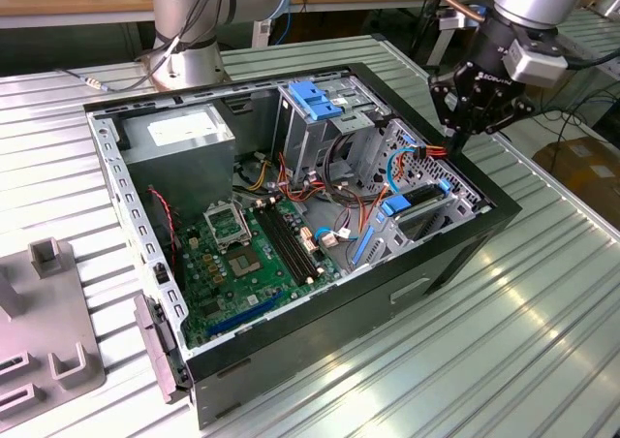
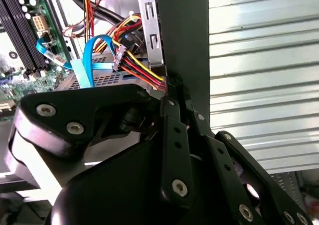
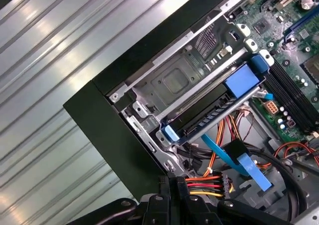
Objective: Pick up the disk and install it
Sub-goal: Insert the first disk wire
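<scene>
- We are looking at an open computer case (image 1: 291,293) lying on its side on the ribbed metal desk (image 1: 542,341), with the motherboard (image 1: 242,254) facing up.
- We are finding the disk (image 3: 209,113) already sitting in the bay (image 3: 169,80) at the case's front corner, on the exterior view's right; its blue carrier frame is showing along the edge and its dark body is lying flat between the bay's metal rails.
- In the exterior view the disk (image 1: 426,203) is lying just inside the case wall, beside the blue and coloured cables.
- We are seeing the claw (image 1: 455,140) hanging just above that corner, close to the bundle of red, yellow and black power wires (image 3: 209,182).
- Its fingers are standing narrow, drawn nearly together, and they appear to be holding the power wires between them.
- We are judging the pick-up as done and the disk as placed in its bay.
- Whether it is fully seated and latched, we are unable to say; the near end of the frame is looking slightly proud of the rail.
- No connector is looking plugged into the disk, so we are taking the cabling as still open.
</scene>
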`<state>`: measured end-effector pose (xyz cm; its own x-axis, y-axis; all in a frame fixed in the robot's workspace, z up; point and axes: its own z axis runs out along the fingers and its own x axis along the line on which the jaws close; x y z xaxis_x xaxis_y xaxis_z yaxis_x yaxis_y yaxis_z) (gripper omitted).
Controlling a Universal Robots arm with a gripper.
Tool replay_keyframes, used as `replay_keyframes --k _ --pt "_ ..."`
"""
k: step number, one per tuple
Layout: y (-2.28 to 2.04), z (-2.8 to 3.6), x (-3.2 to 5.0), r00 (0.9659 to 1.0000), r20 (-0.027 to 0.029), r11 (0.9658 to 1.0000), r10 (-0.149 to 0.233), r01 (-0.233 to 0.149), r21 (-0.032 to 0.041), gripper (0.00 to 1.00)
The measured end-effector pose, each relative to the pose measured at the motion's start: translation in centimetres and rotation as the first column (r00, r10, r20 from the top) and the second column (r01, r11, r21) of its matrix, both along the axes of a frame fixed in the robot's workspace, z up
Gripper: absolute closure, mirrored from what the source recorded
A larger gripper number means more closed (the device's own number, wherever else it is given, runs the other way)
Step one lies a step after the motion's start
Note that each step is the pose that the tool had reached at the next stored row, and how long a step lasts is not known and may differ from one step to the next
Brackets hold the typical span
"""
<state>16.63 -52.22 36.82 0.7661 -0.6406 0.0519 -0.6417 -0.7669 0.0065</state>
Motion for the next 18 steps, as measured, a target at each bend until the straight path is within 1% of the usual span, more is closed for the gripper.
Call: replay_keyframes --k 2,3,9,13,16,18 --pt "0.00 0.00 0.00 0.9988 0.0000 0.9988 -0.049 0.049 0.0000 0.83" --pt "0.00 -0.01 0.01 0.9969 0.0001 0.9969 -0.079 0.079 -0.0004 0.83" --pt "0.01 -0.01 -0.03 0.9959 0.0001 0.9959 -0.090 0.090 -0.0018 0.83" --pt "0.00 -0.01 -0.13 0.9926 0.0001 0.9926 -0.121 0.121 -0.0017 0.83" --pt "0.00 -0.02 -0.45 0.9905 0.0001 0.9905 -0.138 0.138 -0.0017 0.83" --pt "0.00 -0.01 -0.52 0.9878 0.0002 0.9878 -0.156 0.156 -0.0017 0.83"
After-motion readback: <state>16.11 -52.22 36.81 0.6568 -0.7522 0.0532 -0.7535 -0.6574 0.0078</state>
